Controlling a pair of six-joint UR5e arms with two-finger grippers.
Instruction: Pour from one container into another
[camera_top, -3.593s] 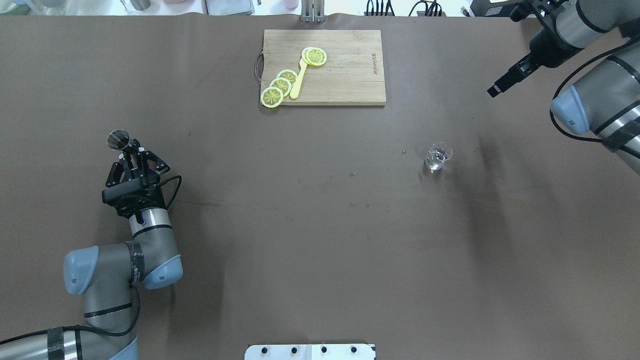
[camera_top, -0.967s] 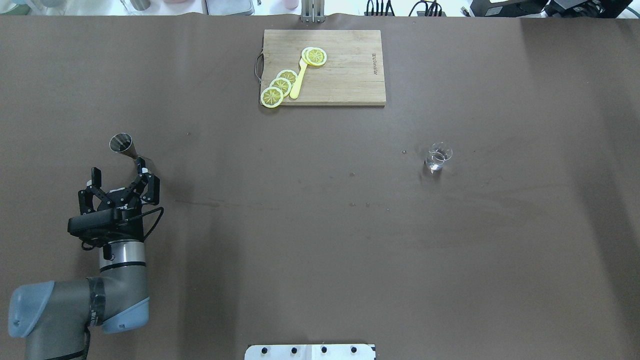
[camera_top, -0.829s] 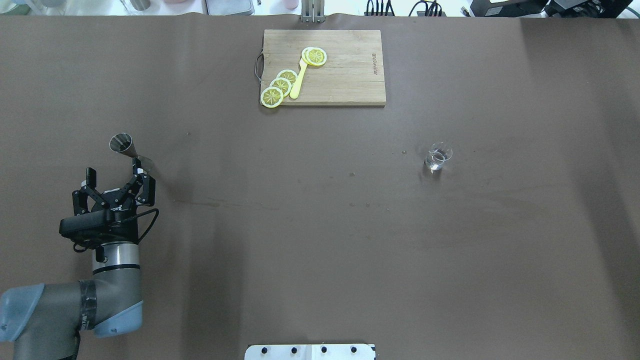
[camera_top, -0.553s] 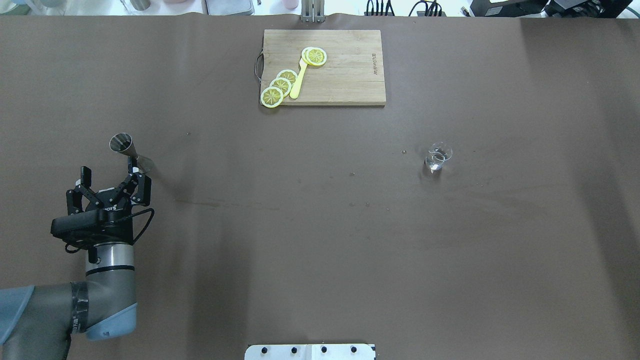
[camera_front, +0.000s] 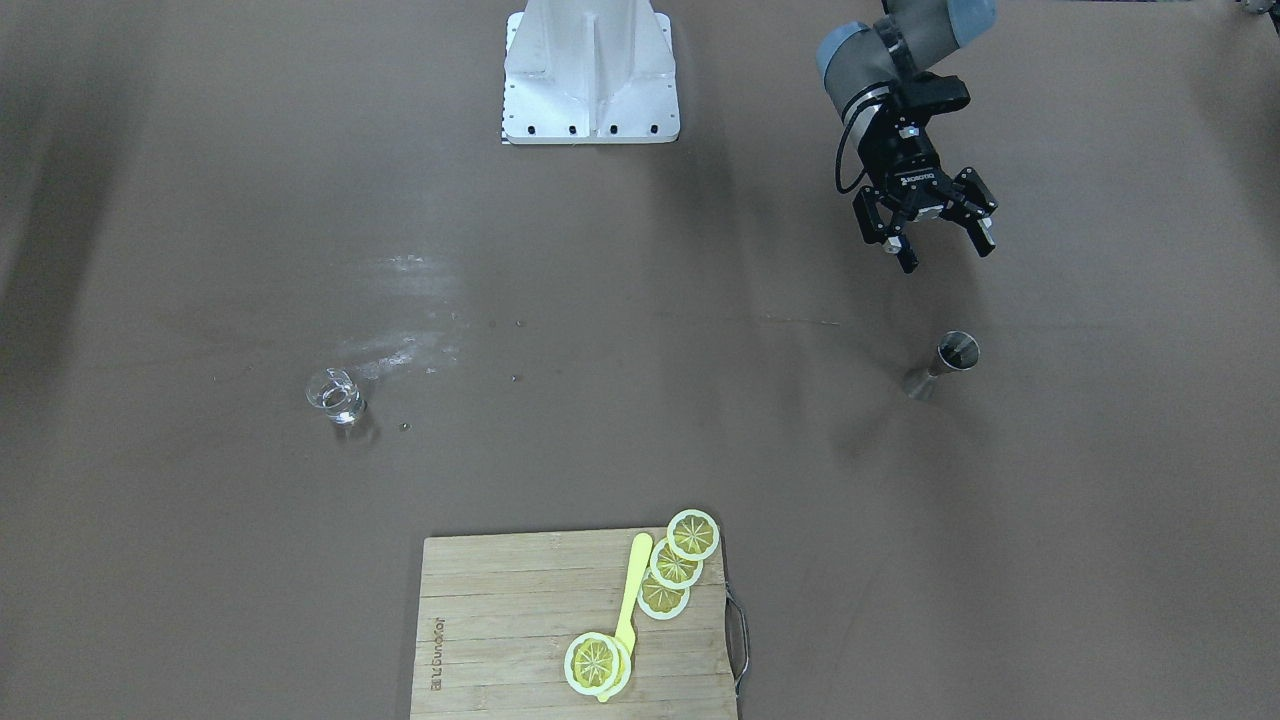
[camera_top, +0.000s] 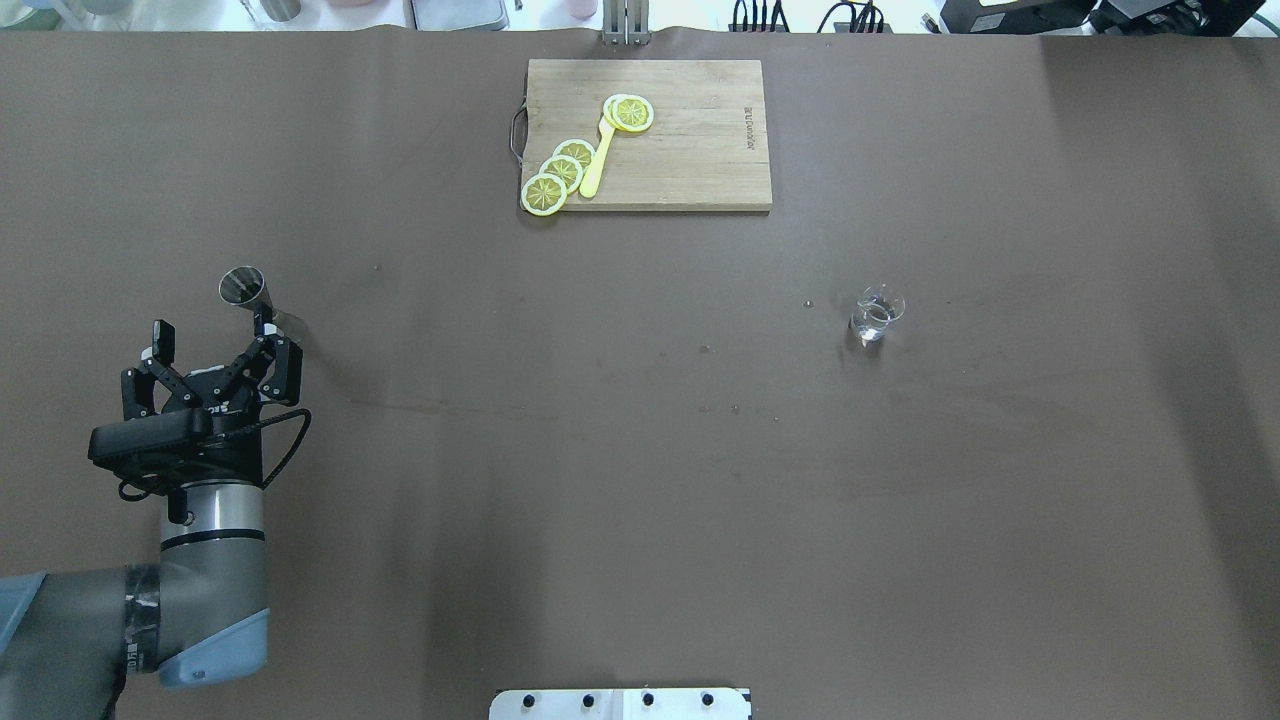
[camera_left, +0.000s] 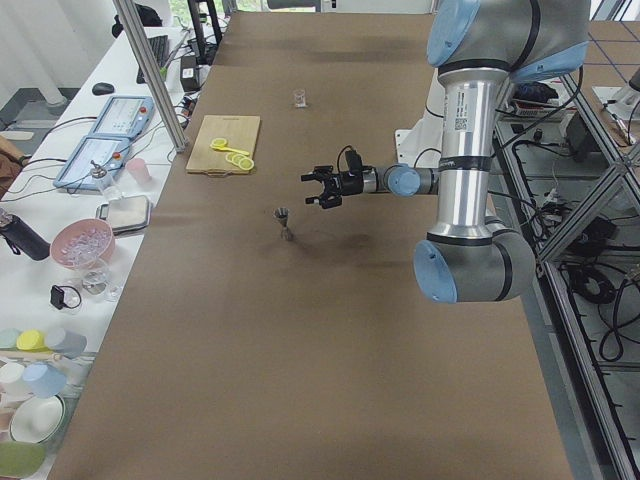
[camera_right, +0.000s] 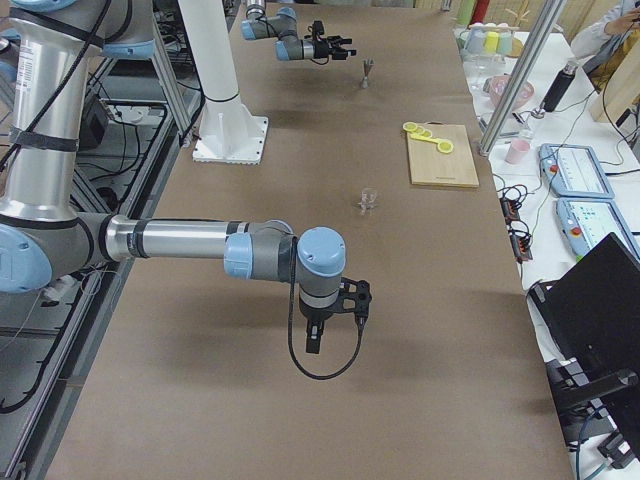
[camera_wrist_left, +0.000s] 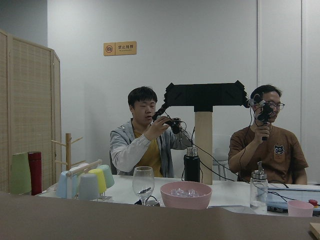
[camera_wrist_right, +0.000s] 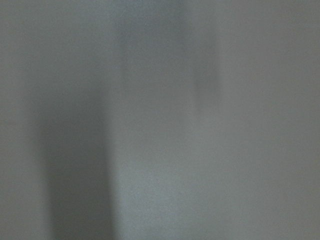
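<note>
Jigger (camera_top: 243, 287) stands free on the counter (camera_top: 640, 500); your left gripper (camera_top: 212, 335), jaws spread wide, has backed farther from it. Right gripper (camera_right: 322, 318): open.

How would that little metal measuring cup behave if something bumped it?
Probably tippy: the jigger stands upright, tall with a pinched waist, so a sideways nudge could topple it. Its shiny metal looks stiff, not fragile, but possibly slippery to grip. On its side, the cone shape would likely roll in a curve.
</note>
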